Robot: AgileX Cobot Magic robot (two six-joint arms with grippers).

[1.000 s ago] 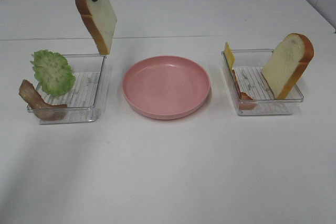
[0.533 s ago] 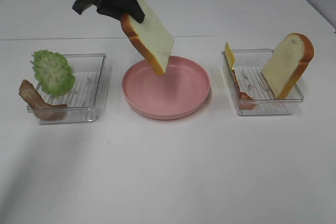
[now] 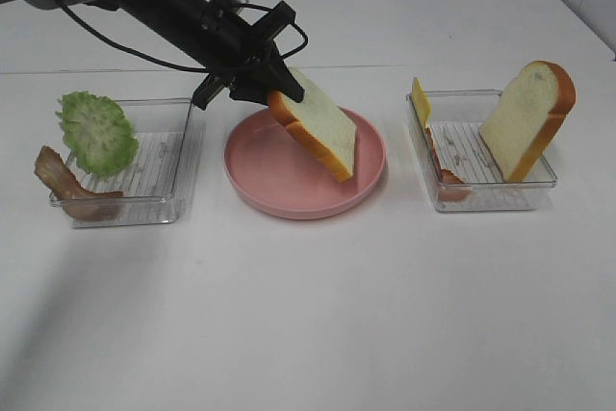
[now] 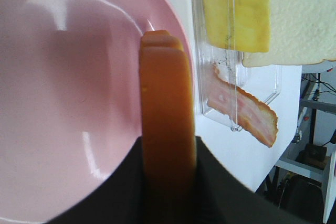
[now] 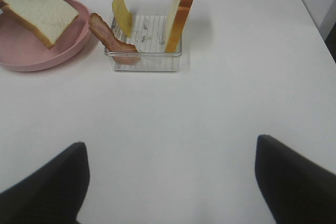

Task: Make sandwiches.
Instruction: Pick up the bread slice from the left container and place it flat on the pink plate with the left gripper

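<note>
Now the left gripper [image 3: 269, 91] pinches one bread slice [image 3: 322, 132] by its crust, tilted above the pink plate [image 3: 265, 178], with the low corner near the plate's right rim. Next, I judge, it must lower, lay the slice flat and let go. The right gripper [image 5: 170, 182] is spread wide and empty.

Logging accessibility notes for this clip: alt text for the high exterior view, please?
The left gripper holds a bread slice tilted over the pink plate. The left tray holds lettuce and a bacon strip; the right tray holds cheese, a second bacon strip and a second bread slice standing on edge.
</note>
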